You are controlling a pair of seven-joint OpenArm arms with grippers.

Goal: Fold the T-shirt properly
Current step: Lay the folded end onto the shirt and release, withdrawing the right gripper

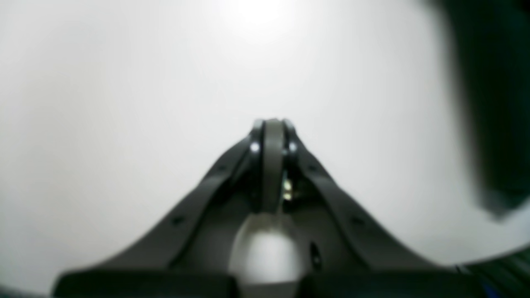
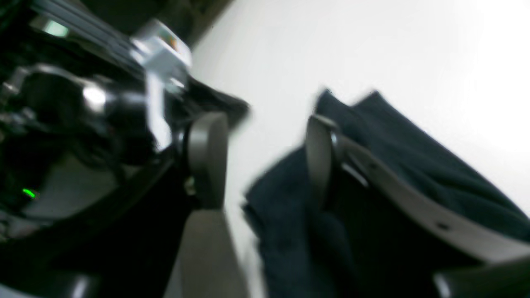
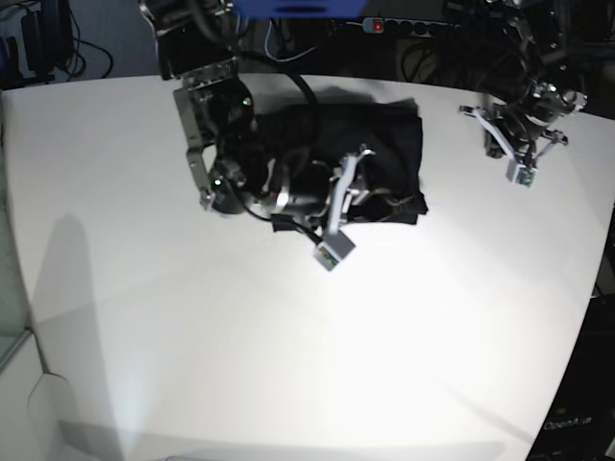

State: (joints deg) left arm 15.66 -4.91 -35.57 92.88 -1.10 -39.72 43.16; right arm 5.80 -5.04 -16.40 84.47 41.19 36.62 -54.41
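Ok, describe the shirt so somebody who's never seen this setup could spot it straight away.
On the big white table, look toward the far edge, just right of centre, under the right claw. The shirt is a plain dark folded bundle, the only cloth there; everything else nearby is robot hardware.

I work in a robotics lab, or a test room much like one. My desk (image 3: 288, 365) is a broad, plain white sheet with rounded corners, lit hard from above so that a bright patch glares in its middle. Behind its far edge the room is dark and crowded with gear: loose black cables (image 3: 86, 43) trail over the floor, and a power strip (image 3: 404, 26) with a lit red switch lies among them. A blue bar (image 3: 298, 8) crosses the top of the base view. My own arms are bare machinery, with exposed wiring and small green status lights (image 2: 28, 193) glowing on the housings.
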